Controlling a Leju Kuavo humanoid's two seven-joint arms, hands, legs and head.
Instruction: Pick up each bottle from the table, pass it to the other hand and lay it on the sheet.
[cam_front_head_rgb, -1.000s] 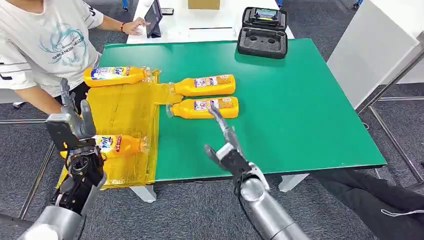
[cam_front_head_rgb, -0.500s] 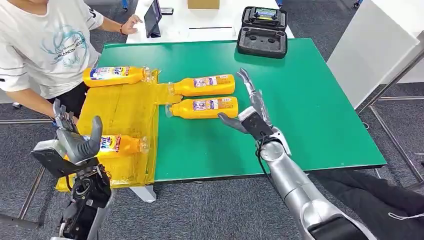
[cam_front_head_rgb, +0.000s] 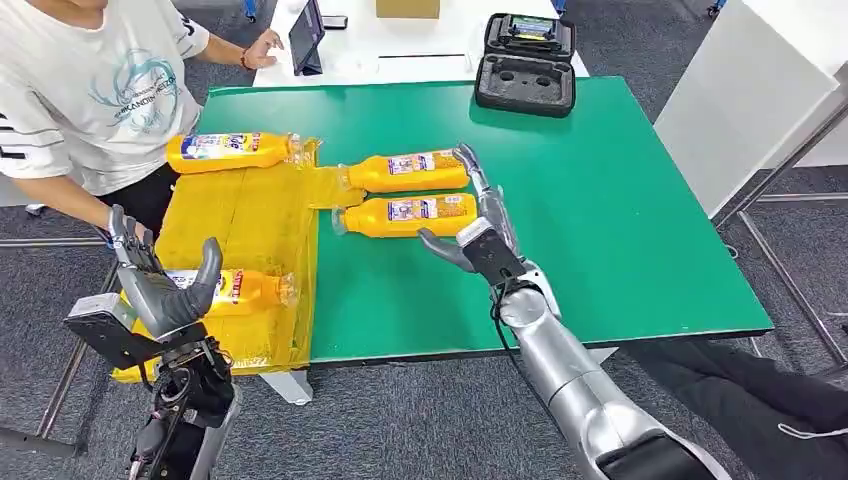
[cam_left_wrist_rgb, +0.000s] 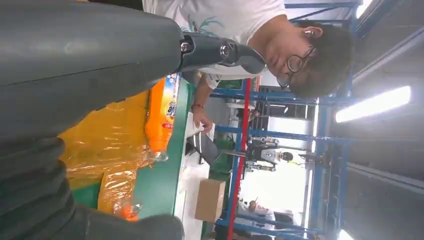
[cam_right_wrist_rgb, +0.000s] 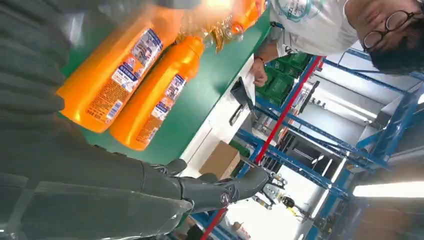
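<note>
Two bottles (cam_front_head_rgb: 407, 214) beside right hand (cam_front_head_rgb: 478, 235) (apparently empty)

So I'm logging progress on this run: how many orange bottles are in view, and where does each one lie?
4. Two lie on the yellow sheet: far bottle and near bottle. Two lie side by side on the green table: rear bottle and front bottle, by the open right hand.

The left hand (cam_left_wrist_rgb: 75, 65) is spread and holds nothing. Just beyond its fingers, a bottle (cam_left_wrist_rgb: 161, 117) lies on the yellow sheet (cam_left_wrist_rgb: 107, 145), a person (cam_left_wrist_rgb: 280, 45) behind.
</note>
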